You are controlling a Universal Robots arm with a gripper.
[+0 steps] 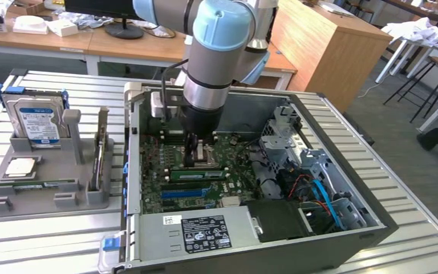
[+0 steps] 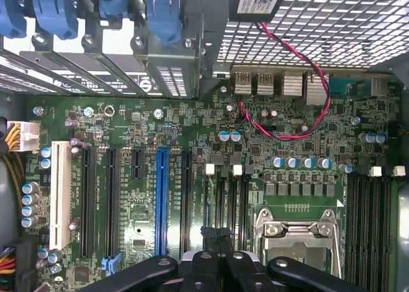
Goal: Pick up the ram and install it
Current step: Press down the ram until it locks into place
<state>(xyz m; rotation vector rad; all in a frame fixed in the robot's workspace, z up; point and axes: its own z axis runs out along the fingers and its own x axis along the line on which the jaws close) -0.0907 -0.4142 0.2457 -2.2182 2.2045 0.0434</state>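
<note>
The ram [image 1: 196, 174], a long, thin green circuit-board stick with a pale label, lies along the memory slots of the green motherboard [image 2: 307, 122], just beside the silver processor socket [image 2: 297, 238], inside the open grey computer case [image 1: 341, 171]. I cannot tell whether it is fully seated. My black gripper [image 1: 192, 153] hangs close above it, jaws together and clamped on nothing I can make out. I judge the stick light and stiff but fragile: best held by its bare long edges or short ends, clear of chips and contacts. The case sits towards the slatted metal table's [image 1: 401, 251] far edge.
</note>
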